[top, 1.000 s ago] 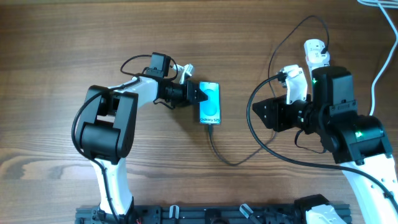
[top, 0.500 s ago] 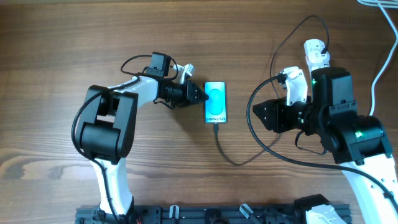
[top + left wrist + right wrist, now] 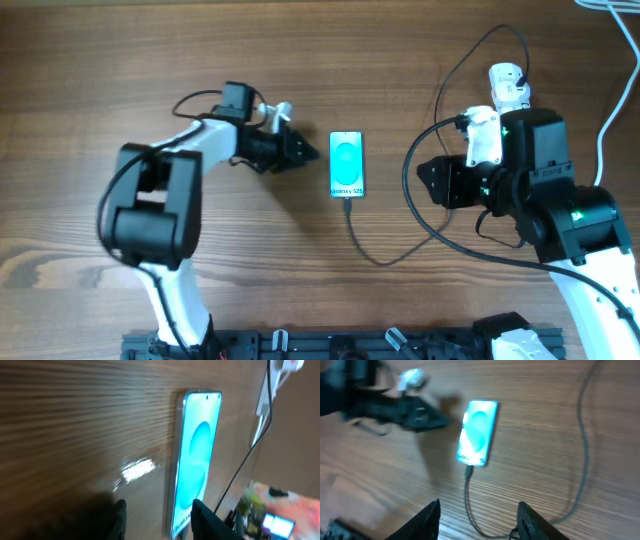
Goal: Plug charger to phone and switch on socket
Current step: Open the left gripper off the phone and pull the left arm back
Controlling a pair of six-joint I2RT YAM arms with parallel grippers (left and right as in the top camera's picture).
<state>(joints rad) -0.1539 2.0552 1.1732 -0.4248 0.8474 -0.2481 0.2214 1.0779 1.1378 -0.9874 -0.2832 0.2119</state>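
The phone (image 3: 347, 164) lies flat on the wooden table, its teal screen up. The charger (image 3: 372, 255), a thin black cable, meets the phone's lower end, curls right and climbs to the white socket (image 3: 506, 86), which my right arm partly hides. My left gripper (image 3: 312, 153) stands open just left of the phone, not touching it. In the left wrist view the phone (image 3: 197, 455) lies ahead of the open left gripper (image 3: 160, 520). My right gripper (image 3: 422, 180) is open over the cable loop, and nothing sits between the right gripper (image 3: 480, 515) fingers above the charger (image 3: 468, 500).
A thick white cord (image 3: 610, 100) runs down the far right edge of the table. The black rail (image 3: 340, 345) of the arm bases lies along the front edge. Bare wood (image 3: 300, 260) lies in front of the phone.
My left gripper opened, let go of the phone and drew back to the left. The phone first shifted a little right and straightened. My right arm barely moved.
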